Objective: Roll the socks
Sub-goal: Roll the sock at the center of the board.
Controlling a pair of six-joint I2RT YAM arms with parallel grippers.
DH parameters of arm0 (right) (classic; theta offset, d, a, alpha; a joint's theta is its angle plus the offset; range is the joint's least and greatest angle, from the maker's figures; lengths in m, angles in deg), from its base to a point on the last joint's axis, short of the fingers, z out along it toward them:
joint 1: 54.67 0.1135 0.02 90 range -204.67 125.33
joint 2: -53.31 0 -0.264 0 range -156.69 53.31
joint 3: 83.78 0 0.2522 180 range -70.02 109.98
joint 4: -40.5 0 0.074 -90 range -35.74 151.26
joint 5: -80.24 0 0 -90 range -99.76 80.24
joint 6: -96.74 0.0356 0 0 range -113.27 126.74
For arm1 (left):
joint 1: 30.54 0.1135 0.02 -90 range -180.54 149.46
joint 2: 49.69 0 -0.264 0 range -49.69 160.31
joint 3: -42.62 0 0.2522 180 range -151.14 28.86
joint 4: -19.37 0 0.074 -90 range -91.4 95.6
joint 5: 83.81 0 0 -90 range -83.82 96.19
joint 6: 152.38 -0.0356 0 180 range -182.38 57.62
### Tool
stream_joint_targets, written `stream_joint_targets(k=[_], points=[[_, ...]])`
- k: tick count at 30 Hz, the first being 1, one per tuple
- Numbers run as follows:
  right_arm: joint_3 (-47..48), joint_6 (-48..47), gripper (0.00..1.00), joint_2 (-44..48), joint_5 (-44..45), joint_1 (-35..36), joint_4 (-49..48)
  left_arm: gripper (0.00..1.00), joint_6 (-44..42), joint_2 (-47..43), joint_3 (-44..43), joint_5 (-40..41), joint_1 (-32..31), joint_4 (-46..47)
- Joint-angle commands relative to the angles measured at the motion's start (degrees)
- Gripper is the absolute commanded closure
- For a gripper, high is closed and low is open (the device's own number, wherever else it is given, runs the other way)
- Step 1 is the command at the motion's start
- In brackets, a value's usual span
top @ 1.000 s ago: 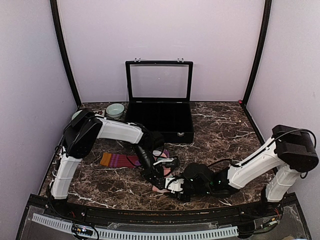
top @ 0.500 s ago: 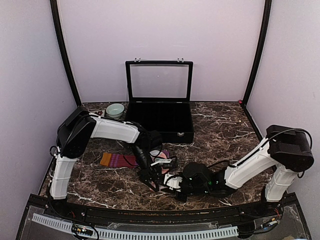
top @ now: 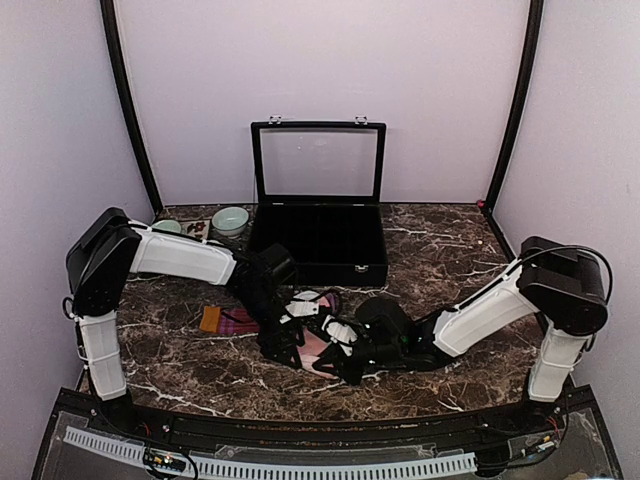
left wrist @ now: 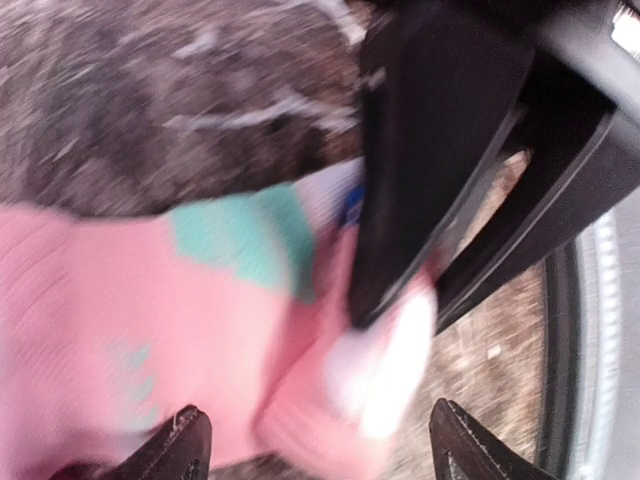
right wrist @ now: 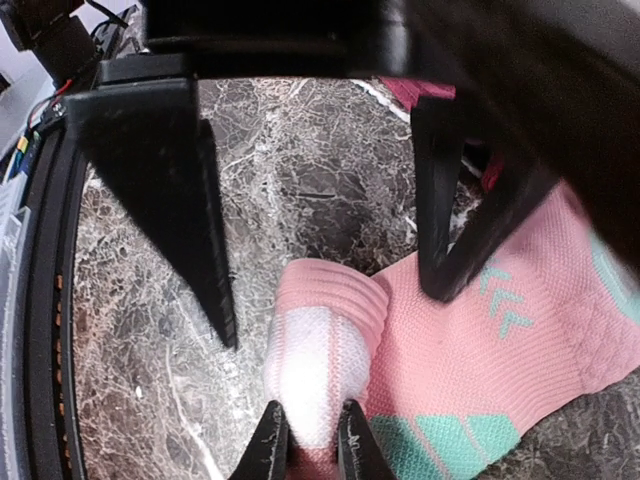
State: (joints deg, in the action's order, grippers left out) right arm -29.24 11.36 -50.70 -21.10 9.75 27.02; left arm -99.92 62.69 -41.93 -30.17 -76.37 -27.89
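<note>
Right end effector is shut tight on the pink sock. It pinches a folded end of the sock, where the cloth is pink and white. In the right wrist view that pinch is at the bottom middle of the frame. The rest of the sock spreads out to the lower right, with mint patches on it.

Left end effector is wide open. Its two fingertips show at the bottom of the left wrist view, one on each side of the pink sock. The cloth between them looks blurry. I cannot tell if the fingertips touch the sock.

From above, both end effectors meet in the lower middle of the frame. The pink sock lies on the dark marble surface right there.

A maroon sock lies flat just to the left of the pink one. The left arm hides part of it. Its orange end points to the left of the frame.

A black box with its lid up stands at the back of the surface. A green bowl sits just left of the box.
</note>
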Motion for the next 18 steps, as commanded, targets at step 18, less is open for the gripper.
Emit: stream_joint_targets(k=[18], points=[[-0.38, 16.35, 1.00, -7.72, -10.37, -8.02, 20.29, 0.01, -3.01, -14.37, 15.16, 11.32, -0.68, 4.49]])
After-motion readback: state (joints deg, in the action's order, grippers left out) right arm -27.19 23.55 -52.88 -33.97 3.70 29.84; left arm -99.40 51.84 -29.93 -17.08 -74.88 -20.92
